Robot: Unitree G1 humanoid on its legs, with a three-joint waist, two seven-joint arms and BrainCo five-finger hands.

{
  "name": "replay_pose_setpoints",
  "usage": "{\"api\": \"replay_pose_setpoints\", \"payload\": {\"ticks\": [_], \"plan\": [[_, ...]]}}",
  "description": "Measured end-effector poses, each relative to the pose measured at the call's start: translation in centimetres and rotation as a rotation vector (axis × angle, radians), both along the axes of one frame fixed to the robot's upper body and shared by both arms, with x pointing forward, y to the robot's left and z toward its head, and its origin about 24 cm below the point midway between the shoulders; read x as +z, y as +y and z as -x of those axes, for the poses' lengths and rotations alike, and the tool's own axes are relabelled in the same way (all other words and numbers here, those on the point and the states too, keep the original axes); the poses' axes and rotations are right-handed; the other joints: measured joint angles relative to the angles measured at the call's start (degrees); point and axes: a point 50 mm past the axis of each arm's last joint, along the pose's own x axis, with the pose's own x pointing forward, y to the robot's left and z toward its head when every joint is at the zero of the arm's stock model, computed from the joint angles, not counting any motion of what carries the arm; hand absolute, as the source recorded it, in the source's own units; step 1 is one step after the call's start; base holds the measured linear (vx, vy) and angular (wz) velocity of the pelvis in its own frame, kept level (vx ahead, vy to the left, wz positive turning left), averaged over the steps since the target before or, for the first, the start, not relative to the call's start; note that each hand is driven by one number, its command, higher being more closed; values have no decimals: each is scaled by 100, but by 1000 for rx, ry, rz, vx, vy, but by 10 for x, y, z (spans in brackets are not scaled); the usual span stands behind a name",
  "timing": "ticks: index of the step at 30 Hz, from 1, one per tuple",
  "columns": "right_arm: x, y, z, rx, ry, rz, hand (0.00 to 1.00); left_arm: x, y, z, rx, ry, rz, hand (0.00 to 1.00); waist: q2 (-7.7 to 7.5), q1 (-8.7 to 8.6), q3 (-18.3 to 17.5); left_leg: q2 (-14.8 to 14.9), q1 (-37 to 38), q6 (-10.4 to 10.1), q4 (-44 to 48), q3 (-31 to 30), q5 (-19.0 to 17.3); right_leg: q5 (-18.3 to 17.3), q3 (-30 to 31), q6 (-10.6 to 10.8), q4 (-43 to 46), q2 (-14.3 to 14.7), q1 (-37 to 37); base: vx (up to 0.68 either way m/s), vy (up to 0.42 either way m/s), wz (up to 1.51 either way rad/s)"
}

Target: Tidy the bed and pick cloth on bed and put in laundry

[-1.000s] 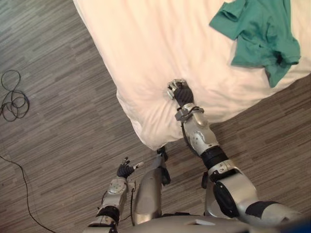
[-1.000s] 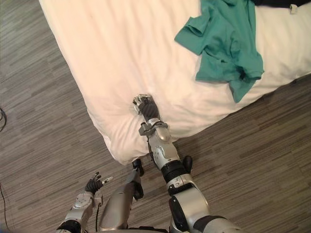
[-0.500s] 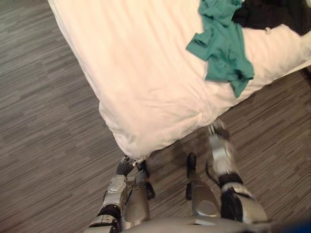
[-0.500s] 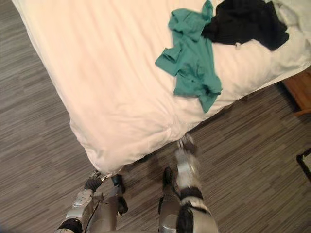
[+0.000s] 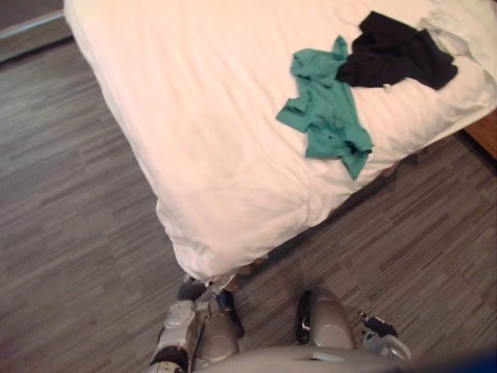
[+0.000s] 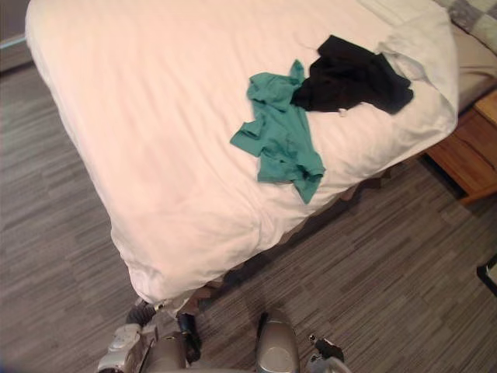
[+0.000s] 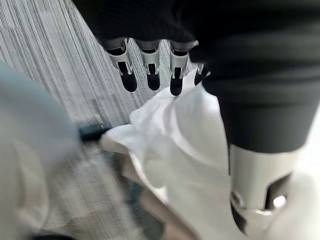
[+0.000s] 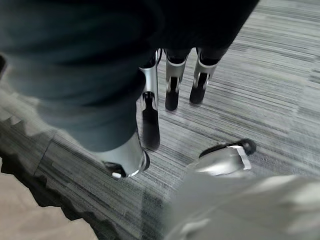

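The bed [image 5: 194, 116] carries a white duvet. A green T-shirt [image 5: 330, 116] lies crumpled on it near the side edge, and its upper end touches a black garment [image 5: 392, 58] spread beside it. Neither hand is in contact with either garment. The right hand [image 5: 378, 325], which pressed on the duvet near the corner 1.0 s ago, is now withdrawn low over the wood-pattern floor [image 5: 70, 194], with its fingers [image 8: 172, 90] straight and apart, holding nothing. The left hand [image 5: 192, 290] sits under the bed's near corner, fingers [image 7: 150, 75] straight, their tips at the hanging duvet fold. The camera has shifted, so a wooden nightstand [image 6: 466, 155] now shows.
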Motion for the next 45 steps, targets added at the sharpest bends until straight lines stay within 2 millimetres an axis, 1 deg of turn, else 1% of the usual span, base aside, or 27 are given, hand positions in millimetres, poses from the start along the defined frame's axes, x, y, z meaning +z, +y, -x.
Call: {"api": "replay_pose_setpoints", "payload": {"ticks": [2,3,4,5,6,7,9,12,15,17,18,20,21,22,23,24,25,26,27,30,34,36,37,38,40,42,45], "plan": [[-2,10,-6,61,24,-2,0,2,4,-4,-14,-3,-17,0,-217,101,-76,-58,-35,9,39,256,52,-39,-213,77,-111,-218,350,391,-140,-65],[2,17,-20,141,3,15,0,2,3,-5,-11,-1,-18,0,-191,249,-80,176,-88,1,303,585,55,-80,-230,146,-939,60,580,-75,-74,-129],[4,20,-26,177,-17,28,0,0,3,-1,-6,14,-24,0,-139,298,-73,325,-141,-8,571,715,39,10,-223,125,-1446,187,792,-187,-96,-158],[7,28,-34,216,-38,28,0,-2,2,3,-19,33,-35,0,-154,325,-61,335,-389,-294,971,627,-223,130,-211,53,-2454,332,1339,-142,-32,-101],[6,28,-34,216,-32,28,0,-2,-1,1,-45,33,-38,0,-90,294,-60,217,-362,-269,733,482,-186,135,-199,55,-2664,325,1461,-114,-31,-107],[5,21,-27,218,-10,49,0,-5,-11,2,-78,49,-27,0,168,292,-80,204,-186,-11,438,465,-107,137,-134,57,-2920,513,1599,-9,24,-62],[4,22,-26,277,6,79,0,-5,-13,2,-104,53,-36,0,206,284,-85,268,-16,-22,390,572,52,320,-64,109,-3266,571,1772,-18,-24,-50],[3,33,-24,319,9,68,0,-5,-9,4,-94,56,-51,0,212,333,26,501,11,-93,710,539,3,615,46,35,-3641,773,1962,-57,-60,-39],[6,25,-29,326,-15,102,0,-4,-10,1,-92,40,-47,0,381,318,224,557,-100,-201,1293,-425,-67,621,325,22,-3450,825,1928,-73,-146,-51],[8,18,-29,329,-14,128,0,-4,-11,1,-65,30,-28,0,467,359,284,568,-170,-429,1632,-942,-289,613,669,-17,-3320,782,1698,24,-108,-109],[10,10,-30,323,-16,157,0,-5,-10,4,-25,32,-8,0,575,440,319,563,-229,-601,2392,-1391,-681,635,1088,-17,-3194,767,1490,225,-37,-145],[10,5,-23,313,-5,172,0,-9,-9,18,8,63,-2,0,694,459,253,451,-152,-799,3272,-1735,-1031,729,1602,39,-3245,803,1430,293,120,-149],[11,3,-23,310,-9,180,0,-11,-10,22,18,72,5,0,764,460,221,384,-116,-835,3255,-1842,-1053,747,1736,40,-3310,819,1436,121,141,-120],[9,5,-19,289,-2,168,0,-13,-7,30,30,95,-1,0,731,450,180,291,26,-901,2871,-1877,-1093,799,1825,16,-3323,816,1336,3,-17,-92],[8,8,-19,289,-2,161,0,-13,-4,31,29,96,-11,0,633,441,120,241,261,-980,2138,-1876,-1145,852,1690,1,-2946,1004,995,-22,-89,-71],[6,9,-12,280,14,152,0,-12,0,31,26,98,-23,0,491,407,55,108,355,-986,1925,-1904,-1220,868,1621,-147,-3058,1000,943,58,-78,-48],[5,5,-6,233,26,154,0,-14,-3,31,21,107,-13,0,675,394,49,227,377,-868,2178,-2004,-1630,1096,1505,-67,-3313,1021,972,82,77,-32],[7,-4,-5,206,19,170,0,-17,-13,35,15,124,13,0,894,306,-53,333,486,-586,1855,-1981,-2004,1314,1526,-30,-3591,1167,1071,99,155,-38],[7,-5,-4,202,21,171,0,-18,-13,37,15,133,13,0,831,295,-51,227,588,-477,1687,-1932,-1920,1411,1585,4,-3703,1116,1131,-24,166,-37],[2,4,10,177,33,142,0,-17,-8,34,-72,146,-31,0,474,172,-341,-261,990,-395,402,-1682,-1207,1570,1678,-62,-3703,727,890,-85,56,-13],[0,3,21,174,62,142,0,-17,-16,29,-136,148,-35,0,345,98,-345,-415,1067,-399,-81,-1651,-855,1619,1634,-78,-3558,671,605,-47,-13,-5],[-1,2,23,169,71,141,0,-16,-20,22,-139,132,-25,0,401,62,-273,-271,968,-335,-18,-1519,-786,1925,1159,-384,-3580,779,475,-23,-132,-39],[-1,-1,24,169,73,147,0,-16,-18,24,-127,134,-27,0,406,121,-222,-136,983,-317,-25,-1317,-752,1882,784,-779,-3618,821,451,-4,-126,-57],[-1,-1,24,166,74,147,0,-16,-16,24,-121,135,-30,0,401,141,-204,-99,974,-322,-26,-1212,-737,1766,682,-904,-3579,804,436,6,-97,-55],[-3,1,33,145,96,134,0,-16,-14,26,-116,143,-31,0,368,101,-181,-54,1077,-362,-29,-1126,-751,1556,341,-780,-3239,731,373,6,-45,-23],[-7,4,45,138,130,117,0,-16,-9,27,-100,143,-40,0,267,161,-183,-19,1172,-484,-20,-1079,-843,1634,454,-311,-3450,846,495,14,-70,-27],[-8,5,48,135,140,112,0,-16,-8,27,-99,143,-42,0,269,168,-205,79,1161,-488,-23,-1098,-879,1817,487,-190,-4065,999,762,22,-53,-14]]}}
